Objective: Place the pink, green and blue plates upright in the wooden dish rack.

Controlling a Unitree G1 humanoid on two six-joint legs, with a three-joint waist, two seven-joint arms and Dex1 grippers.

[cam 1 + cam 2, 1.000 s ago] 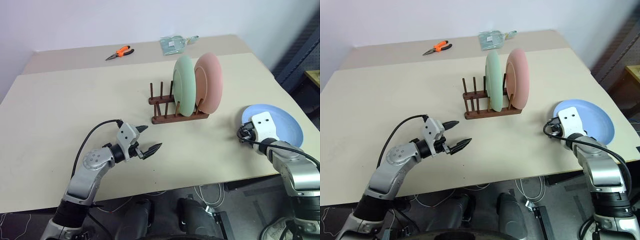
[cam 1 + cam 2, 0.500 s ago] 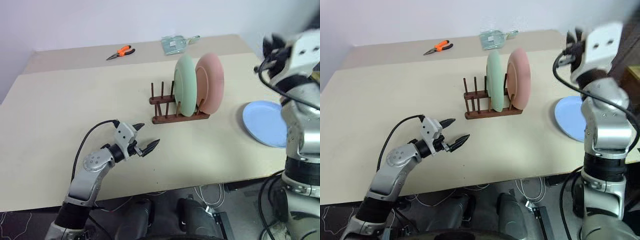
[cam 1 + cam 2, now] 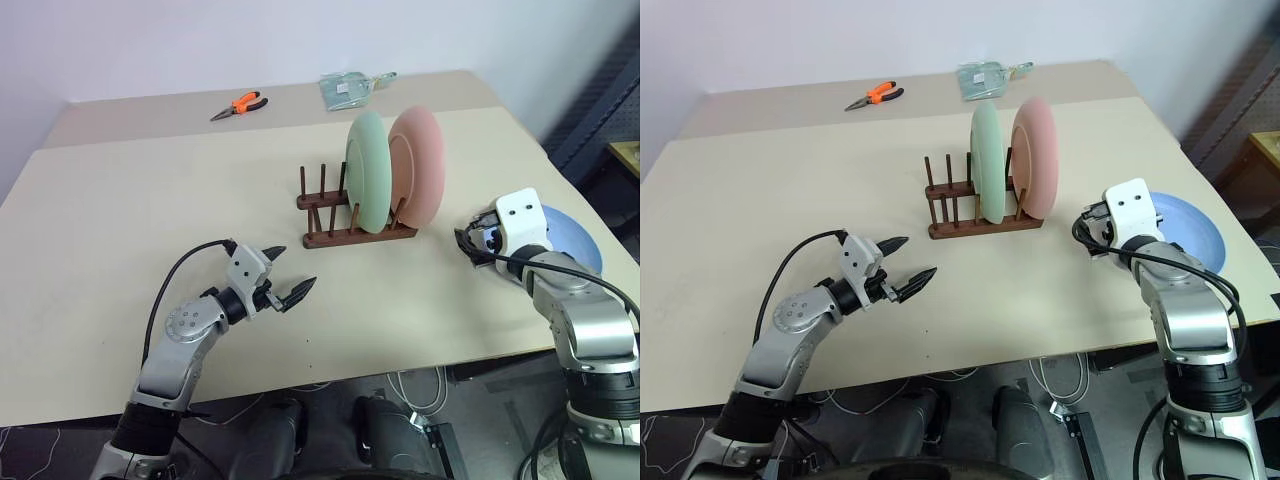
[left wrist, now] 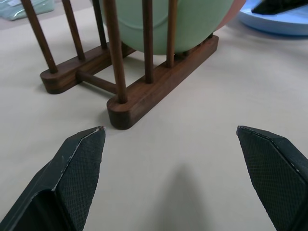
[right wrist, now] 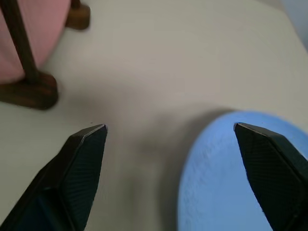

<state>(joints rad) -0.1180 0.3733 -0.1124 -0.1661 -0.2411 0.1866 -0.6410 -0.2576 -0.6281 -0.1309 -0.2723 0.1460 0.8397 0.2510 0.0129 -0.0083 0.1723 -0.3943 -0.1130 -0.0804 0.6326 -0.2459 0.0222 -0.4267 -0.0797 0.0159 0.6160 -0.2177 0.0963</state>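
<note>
My right hand [image 5: 171, 159] hangs open over the near rim of the blue plate [image 3: 575, 240], flat on the tabletop [image 3: 150, 200] at right, ready to pinch it. My left hand [image 3: 285, 280] waits open, empty. Green plate [image 3: 366, 170] and pink plate [image 3: 420, 165] stand in the rack [image 3: 345, 225], centre frame.

A lab or workshop test bench: a plain beige table [image 3: 150, 200] against a bare wall, orange-handled pliers [image 3: 240, 104] at its far edge, loose cables [image 3: 415, 385] beneath.

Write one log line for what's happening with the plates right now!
rack: green plate, pink plate upright | blue plate: flat on table | right gripper: open, over its edge | left gripper: open, empty
</note>
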